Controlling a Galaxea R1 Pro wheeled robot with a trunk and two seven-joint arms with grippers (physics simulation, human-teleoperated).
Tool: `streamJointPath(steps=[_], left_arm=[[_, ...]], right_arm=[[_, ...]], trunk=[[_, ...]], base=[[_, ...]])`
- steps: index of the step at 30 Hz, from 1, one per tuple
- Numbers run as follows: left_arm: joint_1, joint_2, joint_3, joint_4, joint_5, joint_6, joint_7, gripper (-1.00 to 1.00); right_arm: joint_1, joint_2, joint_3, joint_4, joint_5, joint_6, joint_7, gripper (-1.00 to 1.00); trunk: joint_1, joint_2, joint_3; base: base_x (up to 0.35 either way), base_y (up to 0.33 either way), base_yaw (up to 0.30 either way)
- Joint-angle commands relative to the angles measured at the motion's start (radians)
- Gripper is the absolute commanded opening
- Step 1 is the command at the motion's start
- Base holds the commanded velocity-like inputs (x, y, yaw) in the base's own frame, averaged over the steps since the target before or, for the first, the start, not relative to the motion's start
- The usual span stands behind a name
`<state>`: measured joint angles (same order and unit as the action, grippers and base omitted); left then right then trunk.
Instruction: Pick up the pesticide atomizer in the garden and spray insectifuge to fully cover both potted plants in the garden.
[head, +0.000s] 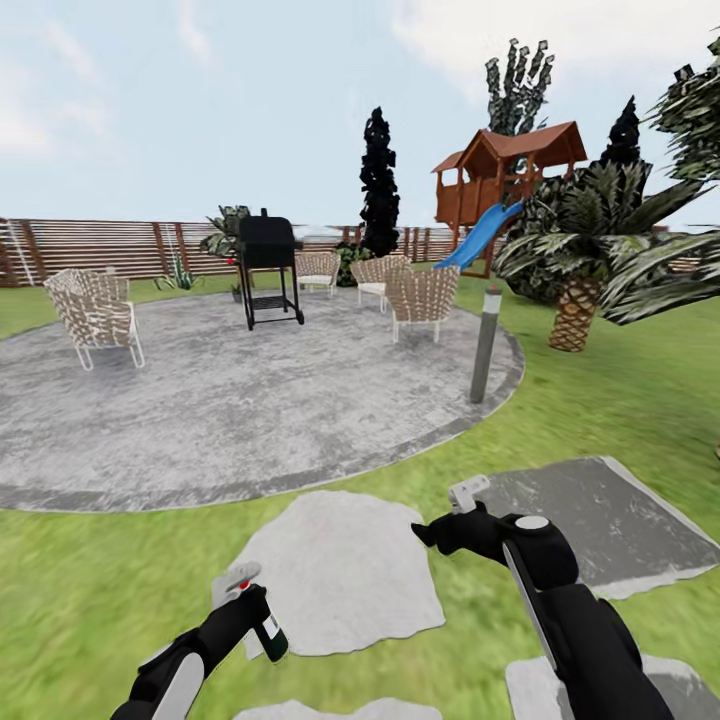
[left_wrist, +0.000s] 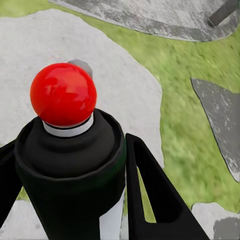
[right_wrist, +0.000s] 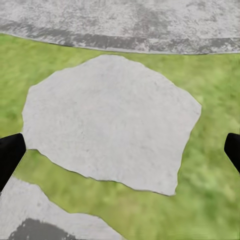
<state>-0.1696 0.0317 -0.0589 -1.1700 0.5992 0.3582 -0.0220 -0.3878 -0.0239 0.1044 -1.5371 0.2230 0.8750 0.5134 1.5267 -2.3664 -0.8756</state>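
Low over the stepping stone, the left end effector is clamped round the pesticide atomizer, red tip up. Its partner, the right end effector, hangs spread wide with nothing in it. Potted plants show beside the grill from where I stand, so I'd say the job now is reaching them: carry the bottle level, grip firm, heading across the patio.
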Motion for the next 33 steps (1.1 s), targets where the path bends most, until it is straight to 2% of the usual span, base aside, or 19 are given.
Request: streamJointPath(steps=[1, 20, 33], left_arm=[[-0.001, 0.001, -0.001, 0.0, 0.005, 0.004, 0.001, -1.0], [-0.005, -0.004, -0.002, 0.009, 0.004, 0.004, 0.001, -1.0], [-0.009, -0.01, -0.003, 0.025, 0.005, 0.003, -0.007, -1.0]], right_arm=[[0.0, -0.001, 0.0, -0.002, 0.01, 0.003, 0.008, 1.0], [0.004, -0.003, 0.002, -0.003, 0.007, -0.004, 0.007, 1.0], [0.006, -0.01, 0.0, -0.006, 0.01, -0.007, 0.011, 1.0]], trunk=[[0.0, 0.0, -0.001], [0.0, 0.0, -0.001], [0.0, 0.0, -0.001]], base=[[0.331, 0.008, 0.291], [0.333, 0.001, 0.287], [0.337, 0.0, 0.016]])
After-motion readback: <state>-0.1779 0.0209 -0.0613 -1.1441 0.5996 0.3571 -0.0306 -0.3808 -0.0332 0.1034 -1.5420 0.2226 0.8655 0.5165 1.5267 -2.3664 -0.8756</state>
